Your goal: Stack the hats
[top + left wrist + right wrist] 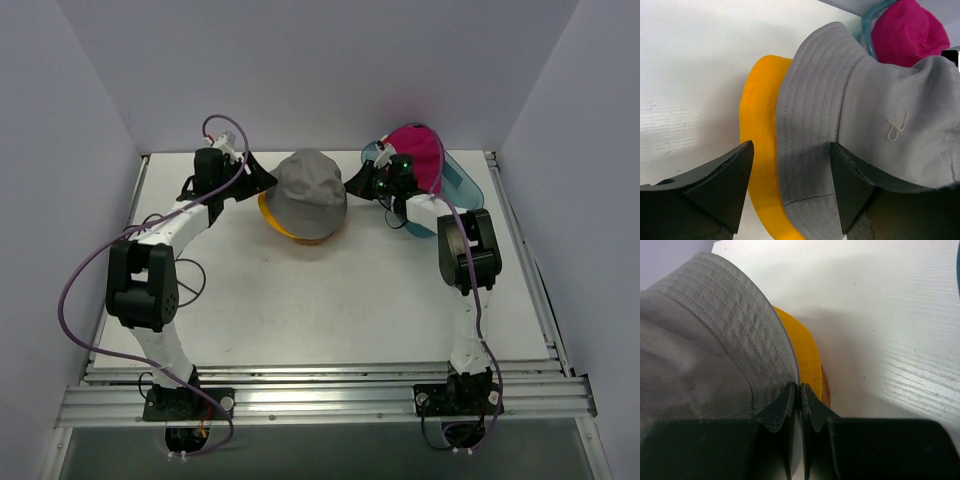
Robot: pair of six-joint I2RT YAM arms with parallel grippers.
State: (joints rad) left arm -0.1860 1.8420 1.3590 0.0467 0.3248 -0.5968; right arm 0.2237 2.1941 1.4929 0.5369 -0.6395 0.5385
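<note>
The grey hat [310,192] hides most of the yellow hat [290,235]; only a crescent shows lower left. At upper right of my left wrist view the magenta cap [910,32] is cut off. Whether my right gripper [800,387] pinches the brim, I cannot tell.

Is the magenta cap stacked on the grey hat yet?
No, the magenta cap lies off to the side of the grey hat, which covers the yellow hat.

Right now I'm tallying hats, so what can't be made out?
Yellow hat: every view, mostly under the grey hat.
Magenta cap: top view, right arm overlaps it; left wrist view, frame edge cuts it.
Right jaws: right wrist view, shut at grey brim; pinching fabric or not, unclear.
</note>
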